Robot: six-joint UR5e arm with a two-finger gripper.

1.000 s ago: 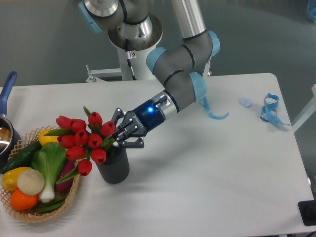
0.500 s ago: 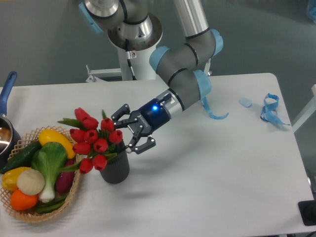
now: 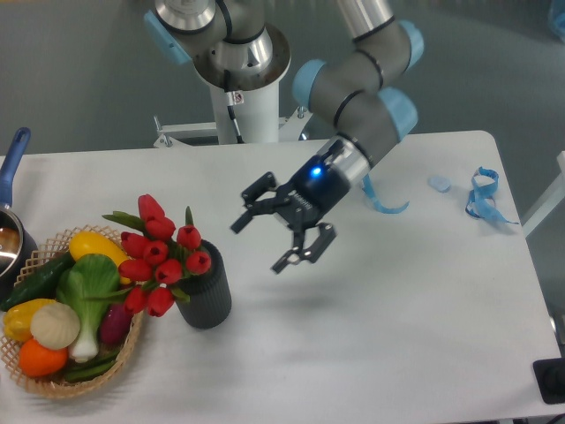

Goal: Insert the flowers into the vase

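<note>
We see the gripper (image 3: 267,226) hanging in the air to the right of the vase (image 3: 205,295), well apart from it and a little higher than its mouth. Its two fingers (image 3: 254,196) are spread wide, one reaching up and left, the other down and right, and the gap between them holds nothing. No finger touches the flowers (image 3: 159,253), the vase or the table (image 3: 388,336). A blue light glows on the gripper's wrist, and the arm (image 3: 357,106) runs from there up and to the right, away from the vase.

The flowers stand in the vase. Their stems go down into its mouth, and the red buds lean out over its left rim, spilling up and to the left, with green leaves among them. The lowest buds hang just beside the vase's left wall. We cannot see how deep the stems sit inside.

The vase stands upright on the table. To its left, with a clear gap between them, is a basket (image 3: 119,358) with a yellow pepper, a cucumber, a green leafy vegetable, an orange and a pale round one. Some of the buds overlap the basket's upper right edge. Further left of the vase, at the picture's edge, is a pot (image 3: 11,225) with a blue handle. Far to the right of the vase, past the gripper, a blue strap (image 3: 482,196) lies on the table.
</note>
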